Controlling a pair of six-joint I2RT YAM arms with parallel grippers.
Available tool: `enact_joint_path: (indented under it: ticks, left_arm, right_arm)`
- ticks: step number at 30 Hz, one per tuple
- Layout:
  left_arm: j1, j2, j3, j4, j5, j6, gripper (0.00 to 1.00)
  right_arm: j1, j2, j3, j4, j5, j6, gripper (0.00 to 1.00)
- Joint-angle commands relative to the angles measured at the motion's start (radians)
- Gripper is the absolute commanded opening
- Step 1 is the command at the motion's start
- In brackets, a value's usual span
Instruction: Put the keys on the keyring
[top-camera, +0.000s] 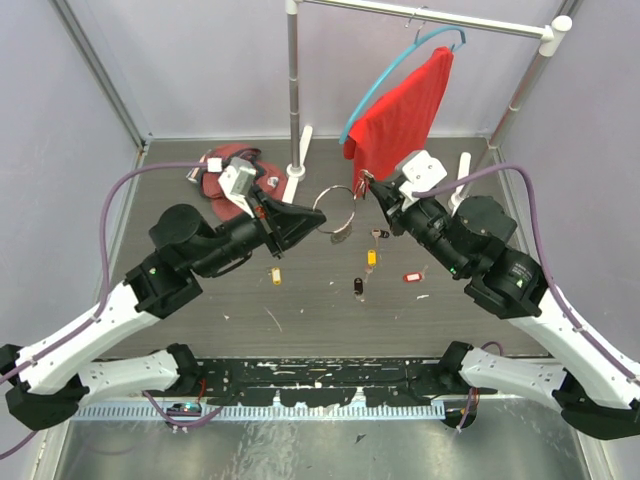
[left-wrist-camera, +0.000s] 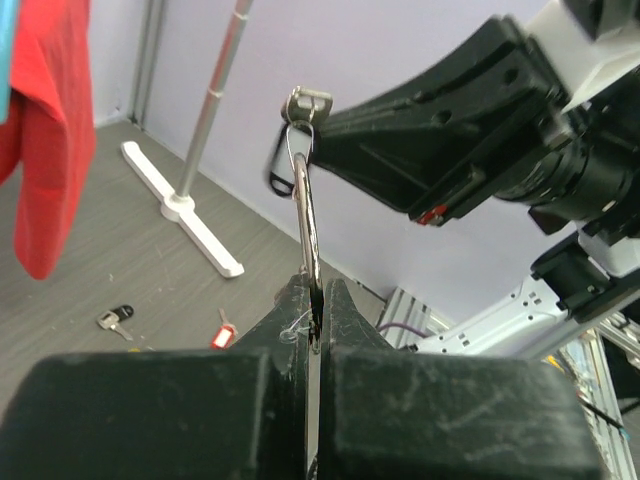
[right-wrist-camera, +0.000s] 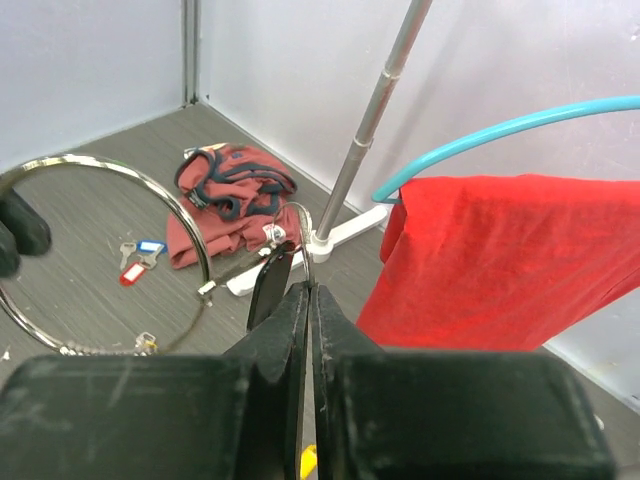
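— Above the middle of the surface (top-camera: 300, 330), what has hold of the keyring (left-wrist-camera: 309, 225)?
— The left claw (top-camera: 308, 220). It is pinched fully together on the ring's rim at the 9 o'clock side in the overhead view, and the ring hangs in the air clear of the surface.
— And the right claw (top-camera: 372, 186)?
— It sits at 2 o'clock from the ring, squeezed tight on the small wire loop of a black-tagged key (left-wrist-camera: 284, 168). The key is right against the rim. I cannot tell whether it is threaded on.
— Other keys?
— They lie loose on the surface below the ring. A yellow-tagged key (top-camera: 275, 273) is at 7 o'clock and a second yellow one (top-camera: 371, 257) at 5. A black one (top-camera: 358, 286) lies just beyond that, and a red one (top-camera: 410, 277) is nearer 4.
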Motion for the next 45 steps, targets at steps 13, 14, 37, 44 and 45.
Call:
enact_joint_path:
  ticks: [13, 14, 37, 44, 45]
  left_arm:
    - [0.0, 0.1, -0.053, 0.141, 0.15, -0.01, 0.0]
    - [0.0, 0.099, -0.054, 0.138, 0.142, -0.007, 0.0]
    - [0.001, 0.198, -0.109, 0.272, 0.463, -0.065, 0.0]
    - [0.0, 0.193, -0.235, 0.514, 0.33, -0.191, 0.0]
    - [0.0, 0.184, -0.259, 0.542, 0.286, -0.209, 0.0]
  right_arm:
    - [-0.002, 0.082, 0.199, -0.227, -0.197, -0.158, 0.09]
    - [-0.002, 0.075, 0.197, -0.232, -0.204, -0.167, 0.09]
    - [-0.002, 0.052, 0.196, -0.249, 0.042, -0.393, 0.25]
    - [-0.002, 0.03, 0.23, -0.213, 0.044, -0.234, 0.38]
    - [-0.002, 0.014, 0.23, -0.212, 0.059, -0.193, 0.4]
